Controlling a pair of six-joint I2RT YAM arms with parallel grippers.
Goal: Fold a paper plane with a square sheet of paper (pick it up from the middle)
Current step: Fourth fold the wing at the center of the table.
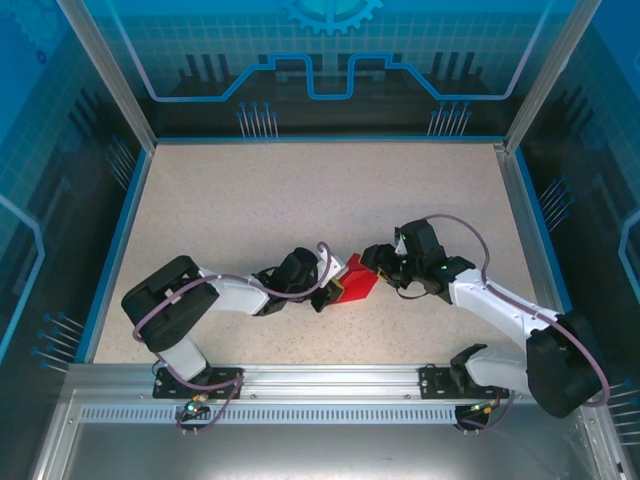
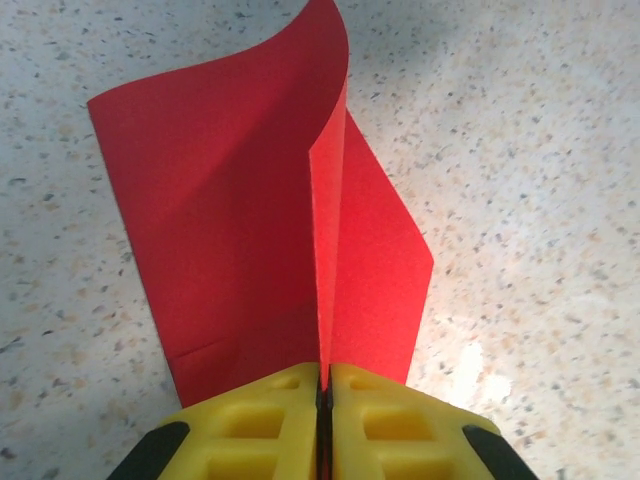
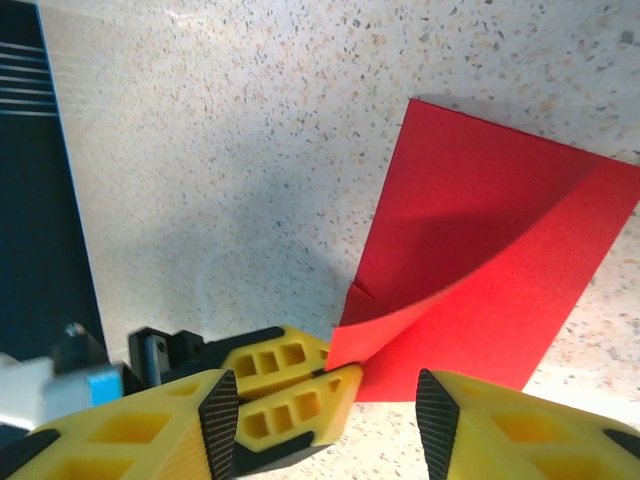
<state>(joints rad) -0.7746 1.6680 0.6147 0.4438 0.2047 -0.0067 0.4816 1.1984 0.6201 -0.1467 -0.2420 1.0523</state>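
**Folded red sheet pinched by the left gripper, right gripper released**

Top view: the square sheet of paper [image 1: 356, 281] sits near the middle of the speckled table [image 1: 300, 200], towards its near edge, directly between the two wrists. Here it appears as a small creased red shape. Its long axis runs diagonally, from near-left at the left gripper [image 1: 330, 292] to far-right at the right gripper [image 1: 378, 258].

Left wrist view: the yellow fingers [image 2: 260, 420] are clenched together on the sheet's near edge, with the red paper showing in the thin seam between them. A crease runs straight away from the pinch, up the picture. A broad panel spreads to the left of the crease and a narrower panel to the right. The far end of the broad panel curls over into a rounded tip that points away from the gripper.

Right wrist view: the right gripper's own fingers [image 3: 500, 430] stand well apart and grasp nothing. Beyond them the left gripper's fingertips nip the sheet's curled near corner. The rest of the sheet seems to lie flat on the table, extending up and to the right across the picture. The upper flap bows upward towards the pinch and shades the layer beneath it.
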